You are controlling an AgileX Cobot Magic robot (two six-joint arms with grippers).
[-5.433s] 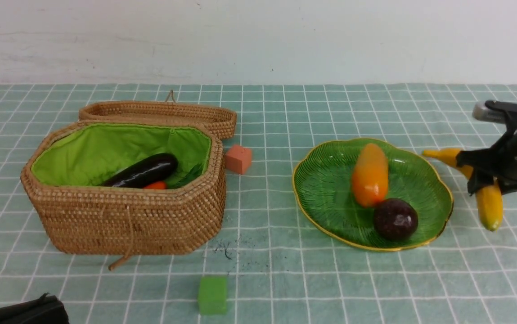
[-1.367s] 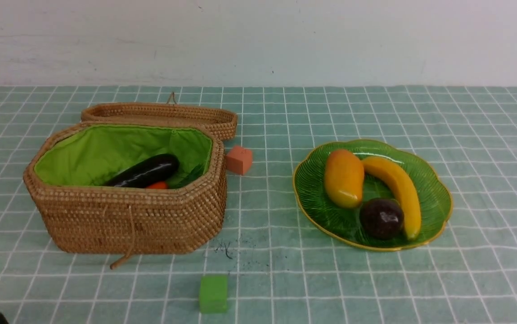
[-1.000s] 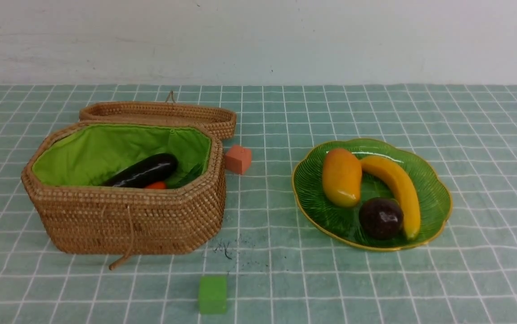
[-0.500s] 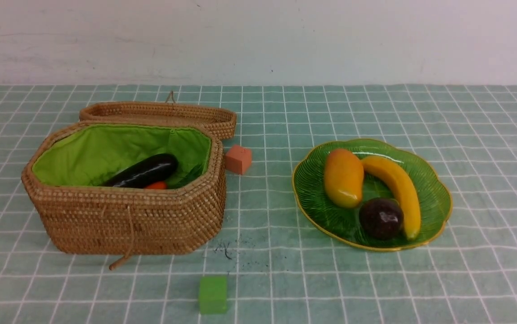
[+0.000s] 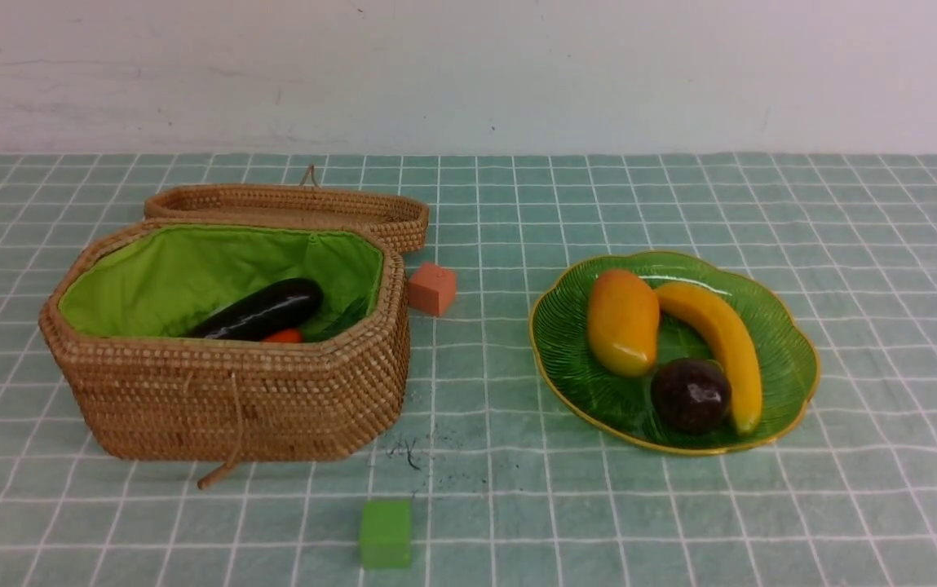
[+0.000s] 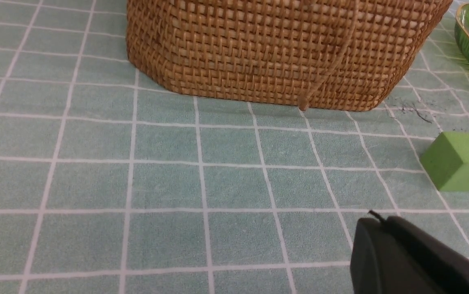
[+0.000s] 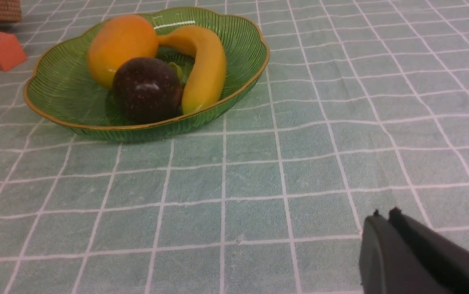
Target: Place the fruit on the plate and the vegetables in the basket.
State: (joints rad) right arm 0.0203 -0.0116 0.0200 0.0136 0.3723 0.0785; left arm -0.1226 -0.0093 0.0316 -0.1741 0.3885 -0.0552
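You are looking at a table under a teal checked cloth (image 5: 517, 505), and neither arm shows in the front view. The plate (image 5: 794, 359) sits on the right, holding all three fruits. The mango (image 5: 623, 322) lies toward its left side, the banana (image 5: 717, 338) curves along its right side with its long axis running from far to near, and the mangosteen (image 5: 690, 395) rests at the near edge, touching the banana.

The basket (image 5: 232, 399) stands on the left with its lid (image 5: 297, 208) open behind it. Inside, the eggplant (image 5: 260, 310) lies slanted, and a sliver of carrot (image 5: 282, 336) shows at the near wall. The gourd cannot be seen; it may be hidden behind that wall.

An orange cube (image 5: 432, 288) sits just beside the basket's far right corner. A green cube (image 5: 386, 534) sits near the front edge. Neither belongs to the task.

Your left gripper (image 6: 375, 222) is closed and empty, held low near the cloth, with the basket ahead of it and the green cube off to one side. Your right gripper (image 7: 383, 218) is likewise closed on nothing, low over bare cloth, with the plate ahead of it and well apart.

Nothing of the task lies loose on the cloth, so the sorting looks finished, and no further reach seems called for.
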